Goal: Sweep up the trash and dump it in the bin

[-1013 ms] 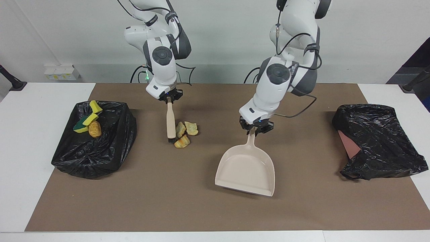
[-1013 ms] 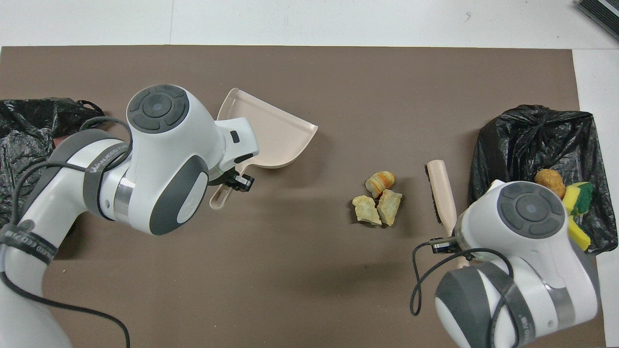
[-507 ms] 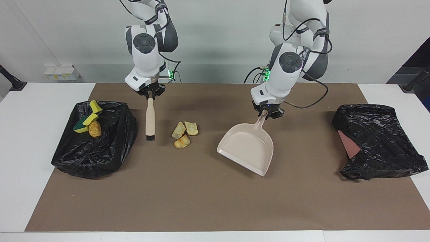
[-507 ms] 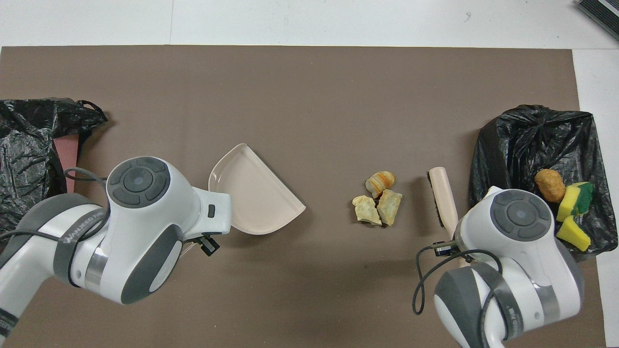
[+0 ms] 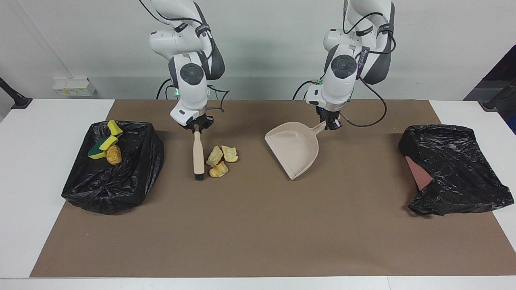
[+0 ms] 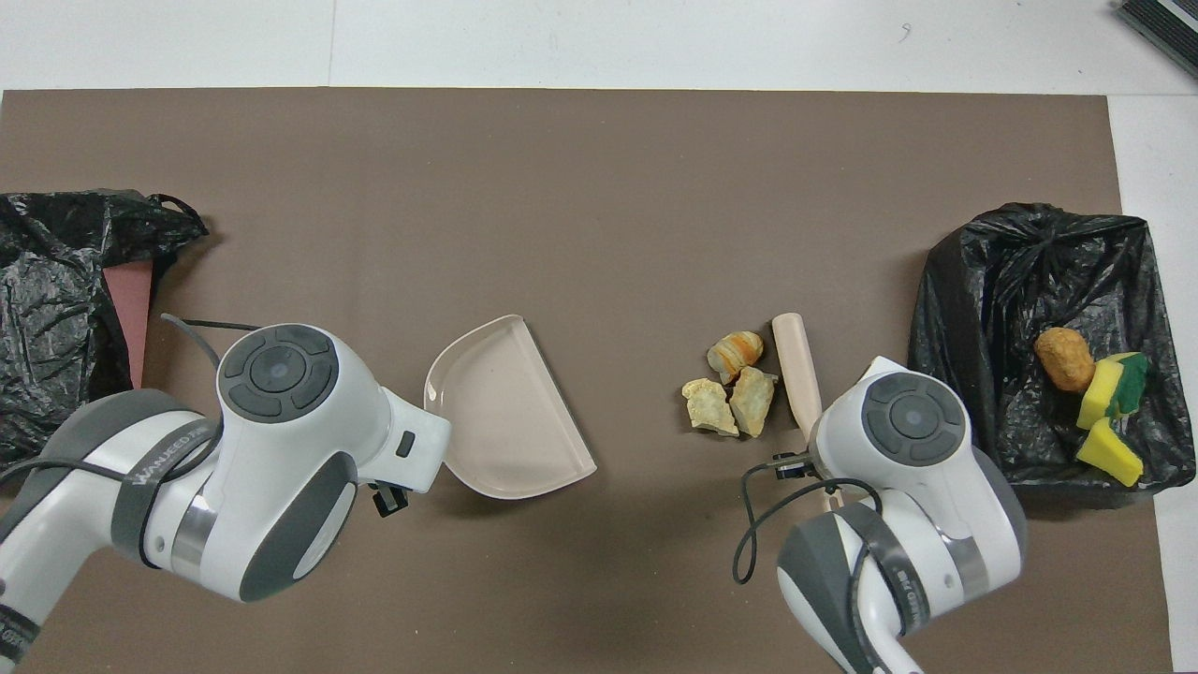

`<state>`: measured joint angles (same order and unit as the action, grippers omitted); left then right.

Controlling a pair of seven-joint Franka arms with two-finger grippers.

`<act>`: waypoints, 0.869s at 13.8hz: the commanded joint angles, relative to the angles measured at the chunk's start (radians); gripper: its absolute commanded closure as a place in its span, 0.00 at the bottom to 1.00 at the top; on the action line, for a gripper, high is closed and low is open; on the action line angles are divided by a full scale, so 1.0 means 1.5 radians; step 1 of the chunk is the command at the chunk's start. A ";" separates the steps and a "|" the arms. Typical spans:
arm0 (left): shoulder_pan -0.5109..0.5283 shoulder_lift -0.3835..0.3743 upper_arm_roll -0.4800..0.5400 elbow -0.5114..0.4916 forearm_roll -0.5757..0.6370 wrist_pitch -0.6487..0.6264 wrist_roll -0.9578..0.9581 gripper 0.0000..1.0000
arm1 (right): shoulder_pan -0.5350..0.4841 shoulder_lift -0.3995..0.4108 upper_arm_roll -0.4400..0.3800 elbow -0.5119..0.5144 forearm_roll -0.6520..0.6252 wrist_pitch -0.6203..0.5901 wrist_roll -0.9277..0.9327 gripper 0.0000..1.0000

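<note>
Three tan bread-like lumps of trash lie together on the brown mat. My right gripper is shut on the top of the beige brush. The brush hangs with its black bristles down by the mat, right beside the lumps on the bin's side. My left gripper is shut on the handle of the beige dustpan, whose open mouth faces the lumps a short gap away. The black-bagged bin holds yellow sponge chunks and one tan lump. In the overhead view both wrists hide the fingers.
A crumpled black bag over something reddish lies at the left arm's end of the mat. A white block sits near the wall past the bin. White table borders the brown mat on all sides but the robots' side.
The right gripper brought the brush from near the bin back against the lumps. The left gripper drew the dustpan nearer the robots and turned its mouth toward the lumps.
</note>
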<state>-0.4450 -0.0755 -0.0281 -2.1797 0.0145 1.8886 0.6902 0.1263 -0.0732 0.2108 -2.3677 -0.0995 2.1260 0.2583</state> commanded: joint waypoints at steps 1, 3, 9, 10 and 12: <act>-0.034 0.004 0.004 -0.013 0.017 0.026 0.015 1.00 | 0.024 0.036 0.004 0.015 0.012 0.034 0.013 1.00; -0.042 0.007 0.004 -0.012 0.038 0.040 0.026 1.00 | 0.066 0.040 0.003 0.019 0.100 0.043 0.009 1.00; -0.073 0.038 0.004 -0.026 0.038 0.090 0.022 1.00 | 0.119 0.046 0.005 0.048 0.351 0.030 -0.074 1.00; -0.072 0.039 0.003 -0.028 0.038 0.107 0.024 1.00 | 0.128 0.051 0.004 0.061 0.387 0.029 -0.079 1.00; -0.067 0.043 0.003 -0.032 0.038 0.149 0.028 1.00 | 0.130 0.055 0.005 0.072 0.449 0.028 -0.115 1.00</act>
<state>-0.5322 -0.0106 -0.0335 -2.2022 0.0567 2.0403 0.7243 0.3243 -0.0134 0.2150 -2.2990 0.4824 2.1825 0.1524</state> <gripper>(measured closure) 0.687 0.744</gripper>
